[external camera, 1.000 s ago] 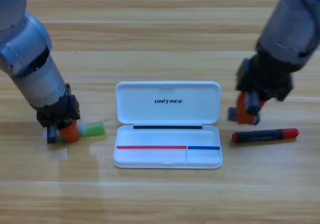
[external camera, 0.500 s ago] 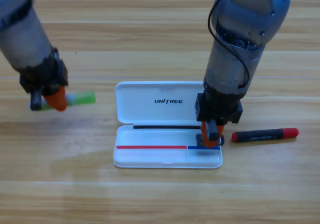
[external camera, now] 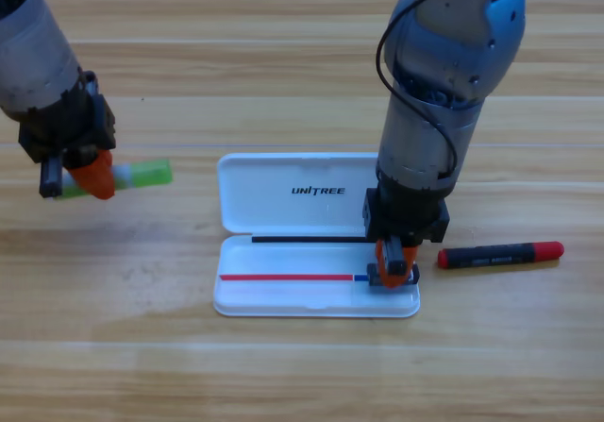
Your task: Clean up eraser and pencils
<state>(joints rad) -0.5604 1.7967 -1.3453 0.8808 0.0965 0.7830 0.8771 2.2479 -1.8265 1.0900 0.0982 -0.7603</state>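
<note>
Orange-jawed right gripper (external camera: 392, 269) pinched the eraser (external camera: 390, 277) over the white case's (external camera: 316, 210) lower-right compartment; left gripper (external camera: 83, 177), frame left, gripped the green pencil (external camera: 142, 173), lying horizontal.

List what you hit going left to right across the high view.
left gripper holding the green pencil → white case → right gripper with the eraser over the case's right end → black-and-red pencil.

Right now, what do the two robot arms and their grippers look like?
Both arms are rounded grey tubes ending in black housings with orange fingers: left gripper, right gripper. The right arm has a light blue panel and a thin black cable looped along it.
</note>
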